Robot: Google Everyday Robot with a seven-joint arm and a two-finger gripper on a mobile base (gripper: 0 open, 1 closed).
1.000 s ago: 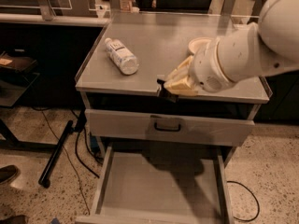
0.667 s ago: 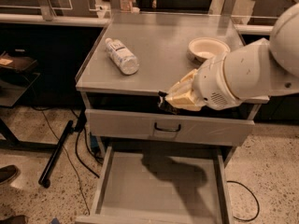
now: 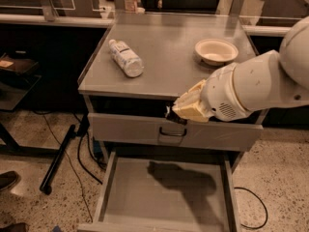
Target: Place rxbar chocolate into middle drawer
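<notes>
My gripper [image 3: 173, 114] hangs in front of the cabinet, level with the top edge of the closed drawer front, and above the open middle drawer [image 3: 145, 199]. Its pale fingers [image 3: 189, 106] are shut on a small dark piece at their tips, the rxbar chocolate [image 3: 170, 115], which is mostly hidden by them. The middle drawer is pulled out at the bottom; it is wide, shallow and grey, with a bare floor that carries the arm's shadow.
A clear plastic water bottle [image 3: 125, 58] lies on the cabinet top at the left, and a pale bowl [image 3: 216, 50] stands at the right. A closed grey drawer front with a dark loop handle [image 3: 172, 132] sits just under the gripper. A black pole [image 3: 60, 153] leans at the cabinet's left.
The arm and gripper have moved down and forward, from over the cabinet top's front edge to in front of the closed drawer front, still holding the dark bar.
</notes>
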